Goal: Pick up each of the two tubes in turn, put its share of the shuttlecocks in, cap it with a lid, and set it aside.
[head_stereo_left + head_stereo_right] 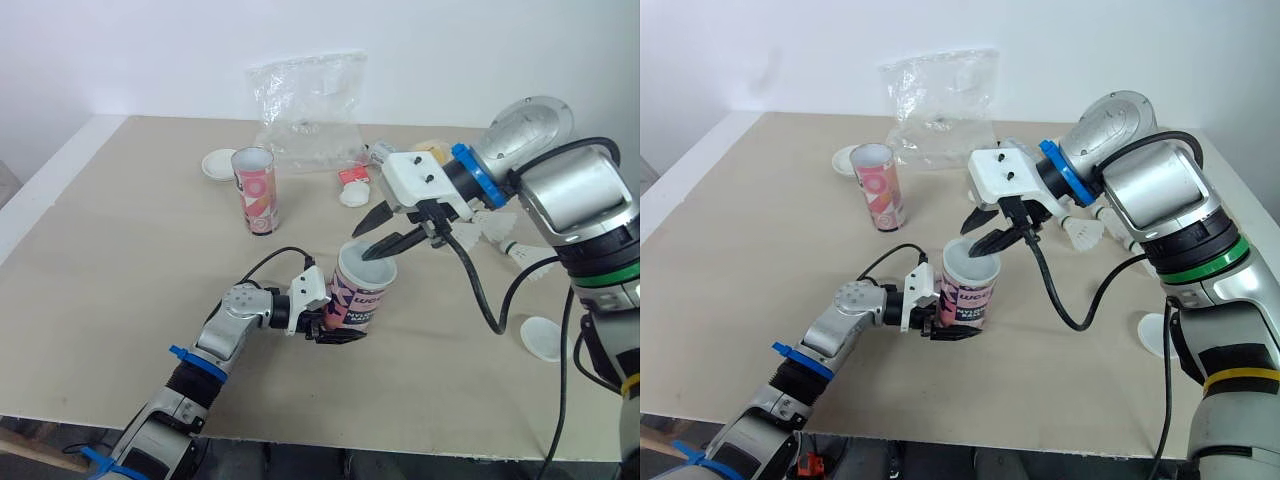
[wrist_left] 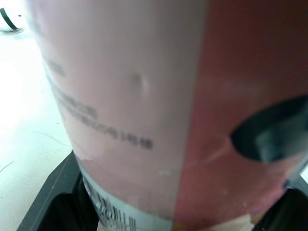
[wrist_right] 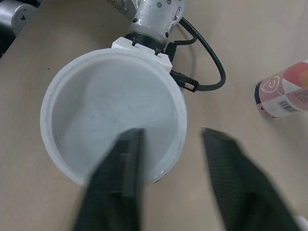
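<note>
Two tubes are on the counter (image 1: pixel 120 250). Tube one (image 1: pixel 360 295) is near the centre, long axis near vertical and leaning slightly, open mouth up, white interior visible. The left gripper (image 1: pixel 338 330) jaws pinch it low on the wall. The right gripper (image 1: pixel 363 245) hangs at the mouth, jaws spread: one finger over the opening, the other outside the rim. Tube two (image 1: pixel 255 190) stands upright at 11 o'clock, mouth up. Two white lids lie flat at 11 o'clock (image 1: pixel 218 163) and 4 o'clock (image 1: pixel 543 337). Shuttlecocks (image 1: pixel 520 250) lie at 2 o'clock, count not discernible.
</note>
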